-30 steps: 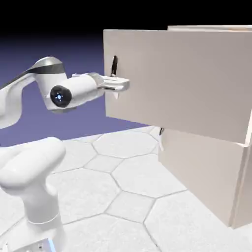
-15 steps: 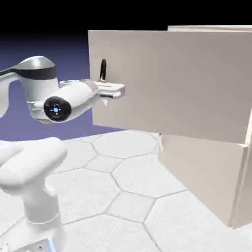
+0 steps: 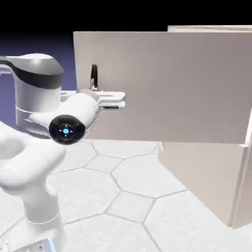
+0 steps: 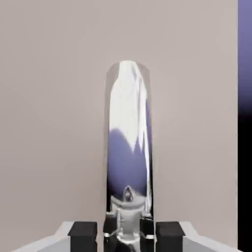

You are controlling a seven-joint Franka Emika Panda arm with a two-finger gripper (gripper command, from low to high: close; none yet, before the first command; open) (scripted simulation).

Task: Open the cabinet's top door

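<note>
**Even, soft rendered light; one mirror-bright handle**

Both views were sharp, without blur or edge distortion. In the exterior view the large flat beige top door (image 3: pixel 167 83) was evenly lit and matte. The pale hexagon-tiled floor (image 3: pixel 123 192) lay bright, with only faint shading near the tall beige cabinet (image 3: pixel 206 182). The backdrop faded from blue-violet to black upward. In the hand view the polished vertical bar handle (image 4: pixel 128 142) showed strong white glare and violet reflections.
</note>
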